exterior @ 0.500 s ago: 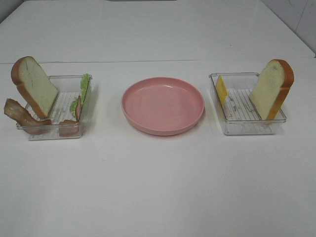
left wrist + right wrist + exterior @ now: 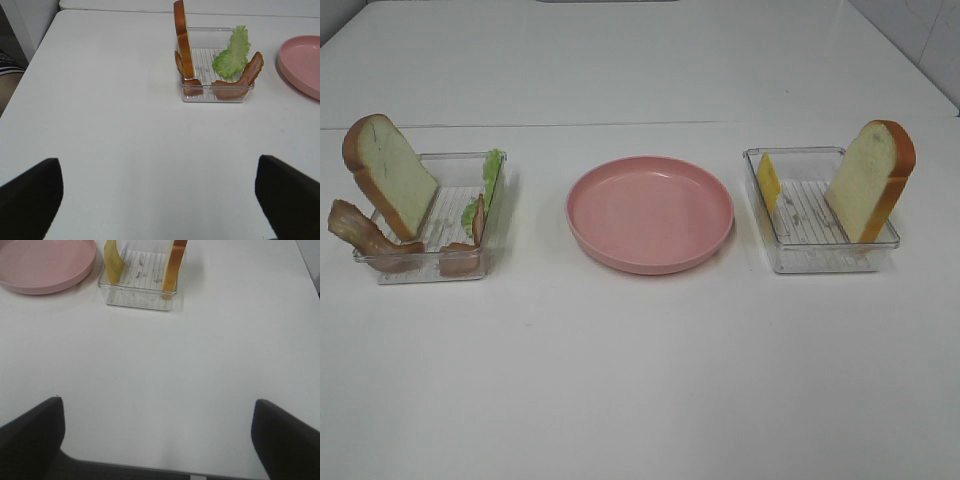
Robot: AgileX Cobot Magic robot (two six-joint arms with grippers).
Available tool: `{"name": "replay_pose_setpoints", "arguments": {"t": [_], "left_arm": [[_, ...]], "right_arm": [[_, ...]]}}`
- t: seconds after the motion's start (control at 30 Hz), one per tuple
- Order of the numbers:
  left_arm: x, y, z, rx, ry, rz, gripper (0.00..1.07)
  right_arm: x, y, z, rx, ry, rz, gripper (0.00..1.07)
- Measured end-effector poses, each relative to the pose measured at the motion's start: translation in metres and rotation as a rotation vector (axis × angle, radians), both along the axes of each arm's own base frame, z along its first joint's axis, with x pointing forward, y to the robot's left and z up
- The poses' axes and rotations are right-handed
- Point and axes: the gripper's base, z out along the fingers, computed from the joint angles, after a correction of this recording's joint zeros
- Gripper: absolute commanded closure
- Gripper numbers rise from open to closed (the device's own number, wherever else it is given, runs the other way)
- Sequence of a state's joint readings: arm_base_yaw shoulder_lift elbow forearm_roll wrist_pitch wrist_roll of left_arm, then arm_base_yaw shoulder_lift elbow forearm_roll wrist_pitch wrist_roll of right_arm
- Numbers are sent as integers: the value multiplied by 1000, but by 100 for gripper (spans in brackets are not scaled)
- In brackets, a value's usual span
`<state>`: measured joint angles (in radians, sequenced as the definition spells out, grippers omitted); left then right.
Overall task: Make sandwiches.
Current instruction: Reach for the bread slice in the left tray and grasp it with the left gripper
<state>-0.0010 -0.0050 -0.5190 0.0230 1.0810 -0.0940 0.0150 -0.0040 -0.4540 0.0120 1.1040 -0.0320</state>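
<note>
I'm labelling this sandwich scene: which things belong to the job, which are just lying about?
For the job: left bread slice, right bread slice, lettuce leaf, bacon strips, cheese slice.
Just there: pink plate, left tray, right tray, table.

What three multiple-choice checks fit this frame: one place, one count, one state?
1. Where is the cheese slice?
A) in the right tray, with a bread slice
B) on the pink plate
C) under the lettuce

2. How many slices of bread are in view?
A) one
B) two
C) four

3. How do the left claw and right claw stand?
A) both shut on bacon
B) one open, one shut
C) both open, holding nothing

Key:
1 A: the yellow slice leans on that tray's wall, across from the bread.
2 B: one stands in the right tray and the other bread slice in the left tray.
3 C: each wrist view shows its claw spread wide with nothing between.
</note>
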Motion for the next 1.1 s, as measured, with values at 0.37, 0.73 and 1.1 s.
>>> {"name": "replay_pose_setpoints", "arguments": {"t": [0.37,0.73,1.1], "left_arm": [[26,0,24,-14,-14,4,10],[112,-1,42,-15,163,4,10],[221,-1,55,-14,352,5,10]], "right_arm": [[0,0,0,0,0,0,9],[0,0,0,0,0,0,9],[0,0,0,0,0,0,9]]}}
